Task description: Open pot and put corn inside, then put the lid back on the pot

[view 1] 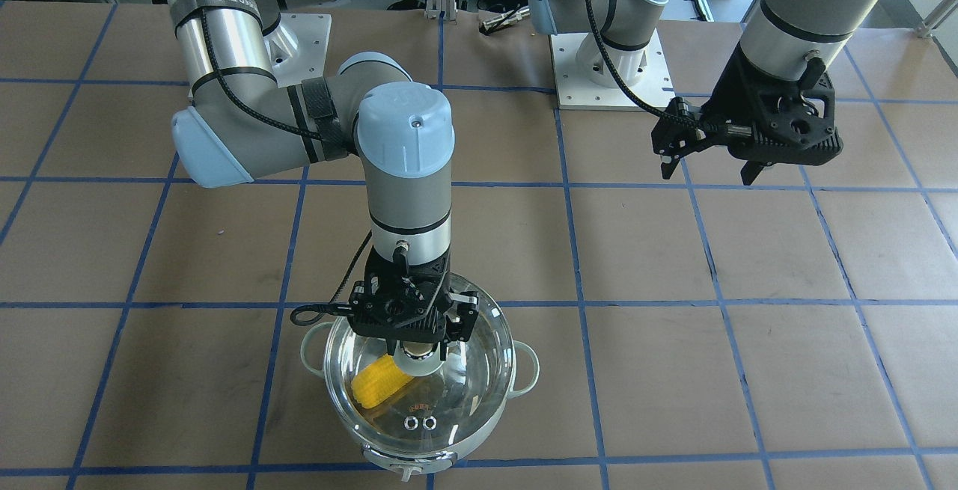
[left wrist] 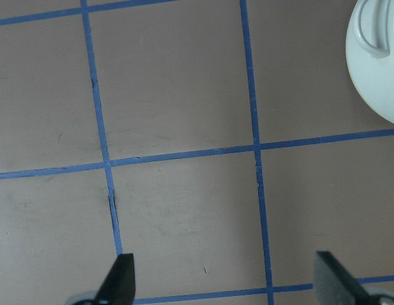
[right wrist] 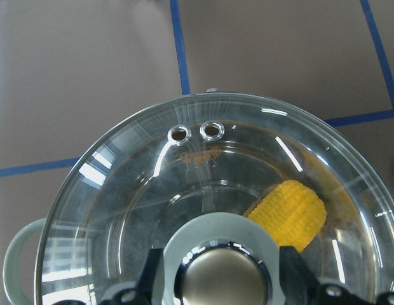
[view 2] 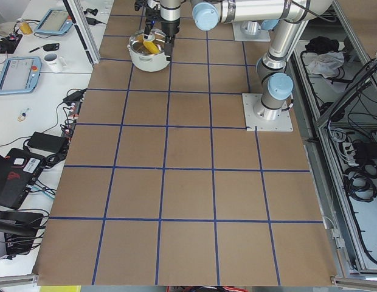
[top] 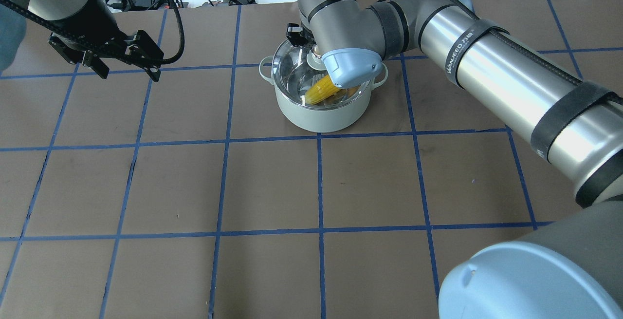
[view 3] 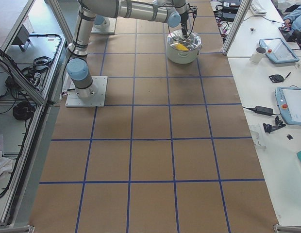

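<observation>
Closed pot (top: 316, 117), corn (top: 319, 94) inside, near our desk's (top: 272, 187) far edge.
We see the left gripper (top: 129, 74) wide-jawed toward the far left corner; the right arm (top: 486, 70) overlaps the pot's rim, and the right gripper (right wrist: 219, 267) is opening around the lid's knob (view 1: 419, 361).

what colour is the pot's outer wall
The pot is pale mint green, clearest in the overhead exterior view.

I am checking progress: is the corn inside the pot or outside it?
Inside. The corn lies in the pot, visible through the clear lid above it.
</observation>
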Robot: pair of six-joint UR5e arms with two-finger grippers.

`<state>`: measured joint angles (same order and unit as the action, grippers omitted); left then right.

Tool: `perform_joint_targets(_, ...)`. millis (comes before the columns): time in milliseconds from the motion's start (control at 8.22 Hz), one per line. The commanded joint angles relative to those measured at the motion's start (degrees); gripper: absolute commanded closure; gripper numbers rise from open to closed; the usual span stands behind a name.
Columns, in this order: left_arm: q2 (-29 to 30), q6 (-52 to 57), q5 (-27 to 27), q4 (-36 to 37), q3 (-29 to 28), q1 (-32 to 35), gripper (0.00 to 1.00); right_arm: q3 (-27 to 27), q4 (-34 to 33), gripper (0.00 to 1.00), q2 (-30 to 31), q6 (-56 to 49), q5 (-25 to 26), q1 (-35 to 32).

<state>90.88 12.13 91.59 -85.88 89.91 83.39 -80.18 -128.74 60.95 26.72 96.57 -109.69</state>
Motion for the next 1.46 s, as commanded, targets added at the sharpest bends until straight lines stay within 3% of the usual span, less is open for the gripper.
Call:
perform_joint_targets(0,0.0,0.0,-0.01,0.01,0.09,-0.07,0.0,0.02,0.24,0.01,1.61,-0.17,-0.06,0.09)
perform_joint_targets(122,0.0,0.0,-0.01,-0.08,0.09,-0.07,0.0,-0.15,1.46,0.0,4.06,-1.13,-0.24,0.26)
perform_joint_targets(486,0.0,0.0,-0.01,-0.08,0.09,-0.07,0.0,-2.86,22.21,0.0,16.96,-2.62,-0.33,5.95)
perform_joint_targets(730,-0.61,-0.26,0.69,-0.34,0.0,0.1,0.0,-5.42,33.59,0.0,25.93,-11.04,-1.37,11.66)
perform_joint_targets(973,-0.79,-4.2,0.69,-0.34,0.0,0.1,0.0,-5.43,39.85,0.0,28.16,-13.95,-4.28,13.88)
perform_joint_targets(1338,-0.88,-7.36,0.43,-0.34,0.0,0.28,0.0,-6.73,40.41,0.0,28.78,-16.52,-4.37,14.24)
